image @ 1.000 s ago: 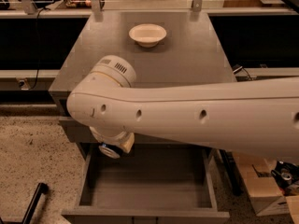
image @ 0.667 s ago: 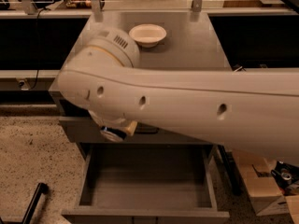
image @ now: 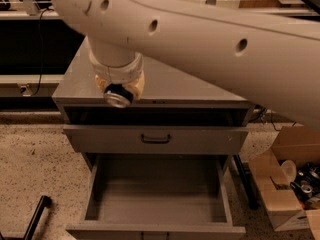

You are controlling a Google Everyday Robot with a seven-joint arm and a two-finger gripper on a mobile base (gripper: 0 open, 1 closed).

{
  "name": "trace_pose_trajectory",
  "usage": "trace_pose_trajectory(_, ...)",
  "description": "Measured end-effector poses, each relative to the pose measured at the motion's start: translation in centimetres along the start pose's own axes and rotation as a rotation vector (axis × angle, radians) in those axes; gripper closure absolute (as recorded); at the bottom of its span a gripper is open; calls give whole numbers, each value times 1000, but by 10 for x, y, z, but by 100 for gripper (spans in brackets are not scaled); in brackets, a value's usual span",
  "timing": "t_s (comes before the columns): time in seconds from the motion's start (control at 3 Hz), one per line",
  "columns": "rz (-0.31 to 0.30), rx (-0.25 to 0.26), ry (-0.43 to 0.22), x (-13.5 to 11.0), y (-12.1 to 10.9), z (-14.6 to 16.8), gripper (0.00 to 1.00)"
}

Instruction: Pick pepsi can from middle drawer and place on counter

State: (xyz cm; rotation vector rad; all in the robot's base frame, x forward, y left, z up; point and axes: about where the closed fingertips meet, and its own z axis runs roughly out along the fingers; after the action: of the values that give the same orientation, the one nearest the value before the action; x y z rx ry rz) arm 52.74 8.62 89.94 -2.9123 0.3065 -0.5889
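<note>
One arm (image: 210, 39) in view, thick and white, slanting from 3 o'clock up to 11 o'clock across the top of the frame. Gripper (image: 120, 90) hanging below the wrist at roughly 10 o'clock from centre, closed around the pepsi can (image: 116, 99). Can seen end-on: silver end toward the camera, dark rim, sides mostly hidden by the pale yellowish fingers (image: 138, 83) on either side.

Held can sitting in line with the front edge of the counter (image: 200, 86), toward its left corner (cannot tell whether above the surface or just in front of it). No contact visible between can and counter.

Below the counter edge, a dark open slot, then a closed grey drawer front (image: 210, 140) with a dark bar handle (image: 155, 139). At 6 o'clock, middle drawer (image: 160, 196) pulled well out, with a plain grey floor and low side walls.

At 4 o'clock, an open cardboard box (image: 277, 199) on the speckled floor (image: 35, 169), with several small items inside, too small to name. At 7 o'clock, a black bar (image: 36, 216) lying at an angle on the floor, well apart from the cabinet.
</note>
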Motion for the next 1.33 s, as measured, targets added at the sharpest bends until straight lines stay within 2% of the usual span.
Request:
trace_pose_trajectory(0.33, 43, -5, -9, 37, -4, 3, 100)
trace_pose_trajectory(0.67, 126, -41, -34, 75, 16, 16, 100)
trace_pose_trajectory(1.0, 209, -76, -73, 107, 48, 24, 100)
trace_pose_trajectory(1.33, 284, -95, -124, 125, 79, 28, 100)
